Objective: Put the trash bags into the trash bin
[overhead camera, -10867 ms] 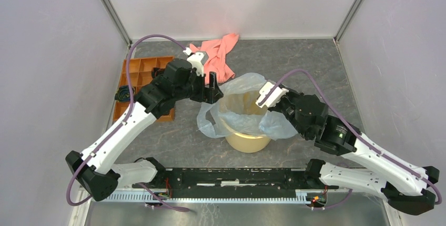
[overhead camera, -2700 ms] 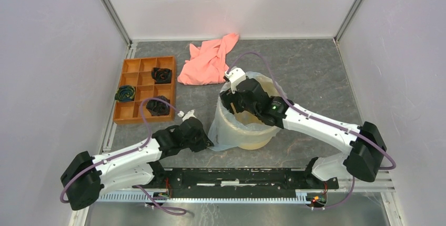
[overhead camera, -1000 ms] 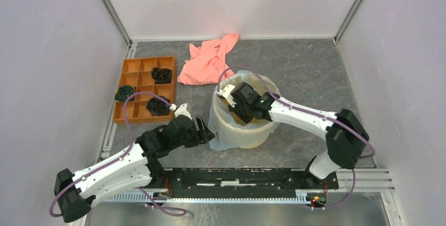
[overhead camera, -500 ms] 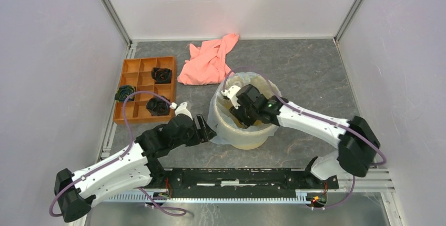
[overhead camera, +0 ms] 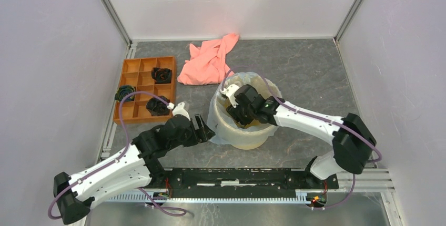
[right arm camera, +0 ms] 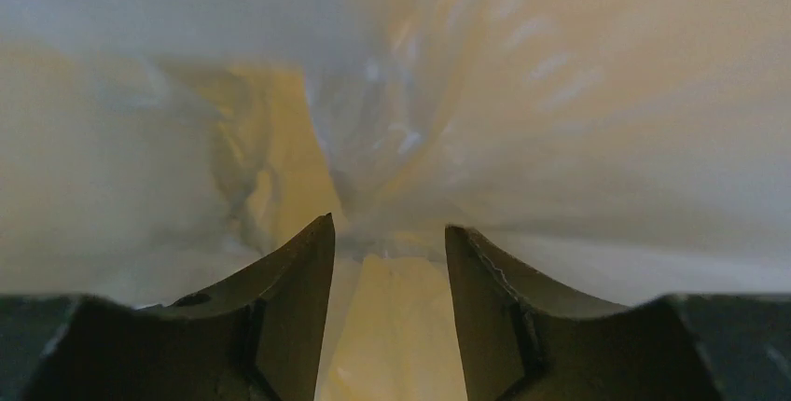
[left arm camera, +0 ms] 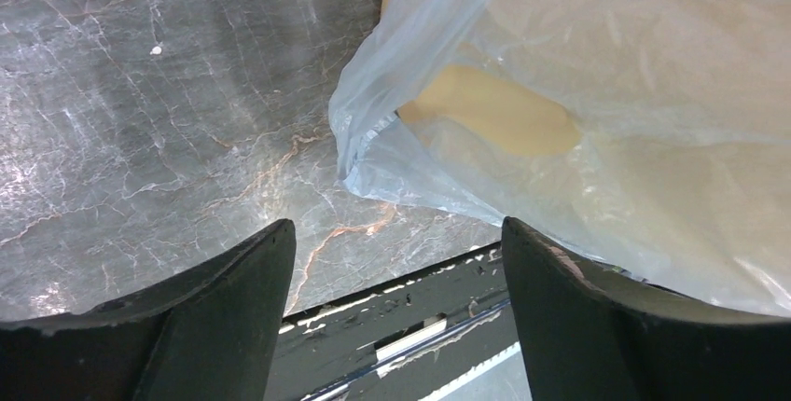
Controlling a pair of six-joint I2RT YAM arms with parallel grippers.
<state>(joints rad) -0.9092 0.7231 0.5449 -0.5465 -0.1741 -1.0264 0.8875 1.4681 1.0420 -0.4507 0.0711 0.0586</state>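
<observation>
Left fingers (left arm camera: 224, 308) spread wide and empty, now moved in just beside the trash bin (overhead camera: 248, 137). Trash bag (left arm camera: 606, 186) lines the bin, its skirt hanging outside above the counter (left arm camera: 140, 93). Right fingers (right arm camera: 284, 308) pushed deeper inside, film bunched between them; can't tell if pinched. Bag nearly seated.

From above, the tips of the right pincer (right arm camera: 387, 233) are hidden inside the trash bin (overhead camera: 256, 141); up close, blurred trash bag (right arm camera: 560, 93) film leaves its grip unclear. Dark bundles (overhead camera: 158, 106) in the tray (overhead camera: 138, 67) near the counter's (overhead camera: 315, 68) left edge are too small to name.
</observation>
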